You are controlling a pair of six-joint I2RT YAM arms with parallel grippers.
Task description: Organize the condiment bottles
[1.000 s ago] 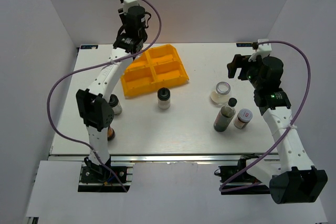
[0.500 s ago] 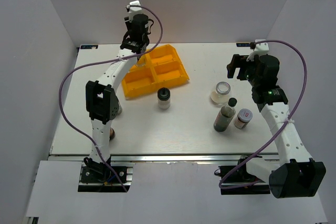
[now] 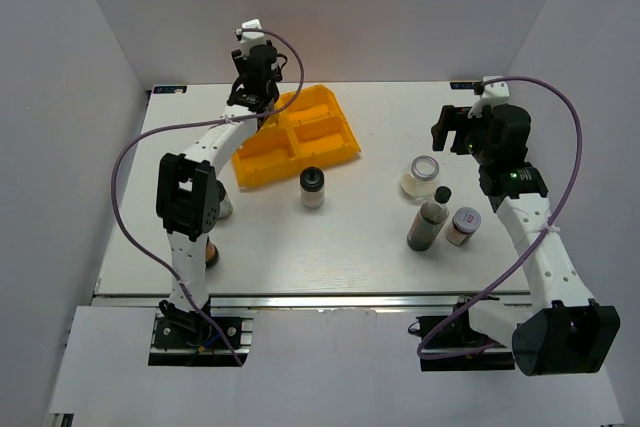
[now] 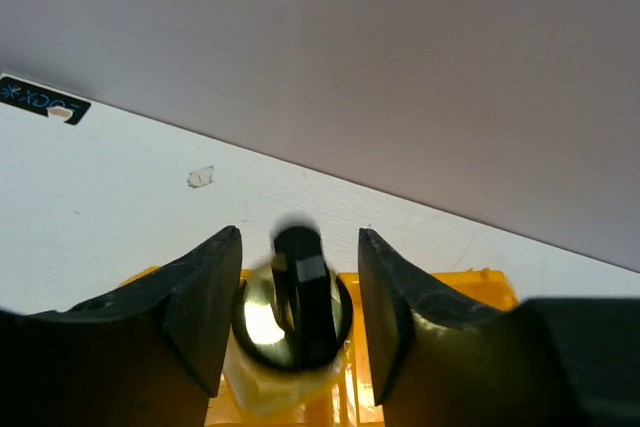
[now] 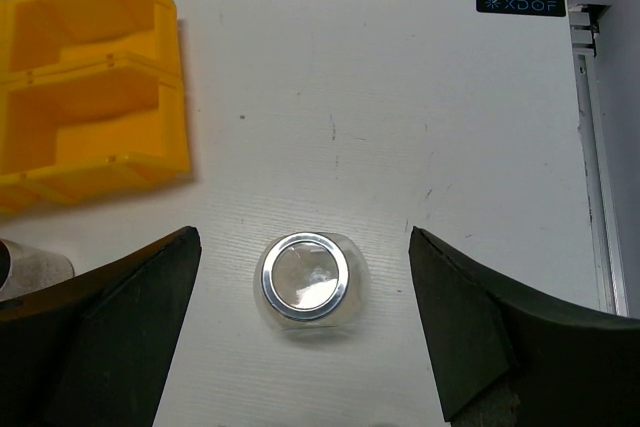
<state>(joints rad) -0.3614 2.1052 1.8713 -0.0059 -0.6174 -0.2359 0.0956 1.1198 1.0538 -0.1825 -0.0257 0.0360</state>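
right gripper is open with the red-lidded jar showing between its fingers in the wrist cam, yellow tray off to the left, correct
Not quite. The jar showing between the fingers of the open right gripper has a silver lid, not a red one, as the right wrist view shows. The rest holds: the yellow tray sits off to the left in that view.

The tray (image 3: 300,137) is set far-left of centre, shaker (image 3: 313,188) just before it. At right, wide jar (image 3: 421,176) is placed behind tall bottle (image 3: 430,220), short jar (image 3: 463,226) just beside that bottle's right (contact unclear).
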